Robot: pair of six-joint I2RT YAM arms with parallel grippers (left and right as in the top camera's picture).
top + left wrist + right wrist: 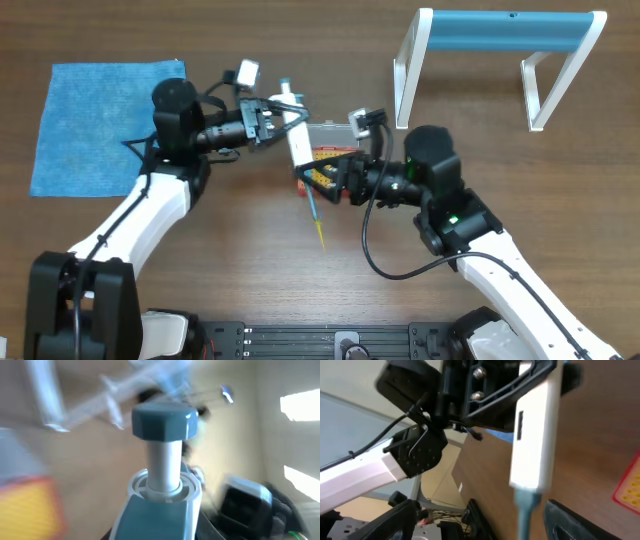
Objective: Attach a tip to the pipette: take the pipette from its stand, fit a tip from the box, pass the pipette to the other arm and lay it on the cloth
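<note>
Arms: two. The left arm reaches in from the near left and the right arm from the near right, and they meet at the middle of the surface.
Left gripper: its jaws are clamped on the white upper body of the pipette, seen close up in the right wrist view.
Right gripper: its jaws stand apart, one on either side of the pipette's blue lower shaft, and neither presses on it.
Pipette: one, between the two grippers. Its blue plunger cap points to the far side and its lower end to the near side.
Tip: one yellow tip, fitted on the near end of the pipette.
Tip box: one, yellow with a red edge. It sits just right of the pipette and is partly hidden by the right gripper.
Cloth: one blue cloth, lying flat at the far left, well apart from the pipette, with nothing on it.
Stand: one, with white legs and a blue top bar, at the far right, holding nothing.
Surface: brown wood grain. A black rail runs along the near edge between the arm bases.
Room: the right wrist view shows a pale floor or wall and dark frame parts past the surface's edge. The left wrist view shows bright patches at one side, too blurred to name.
</note>
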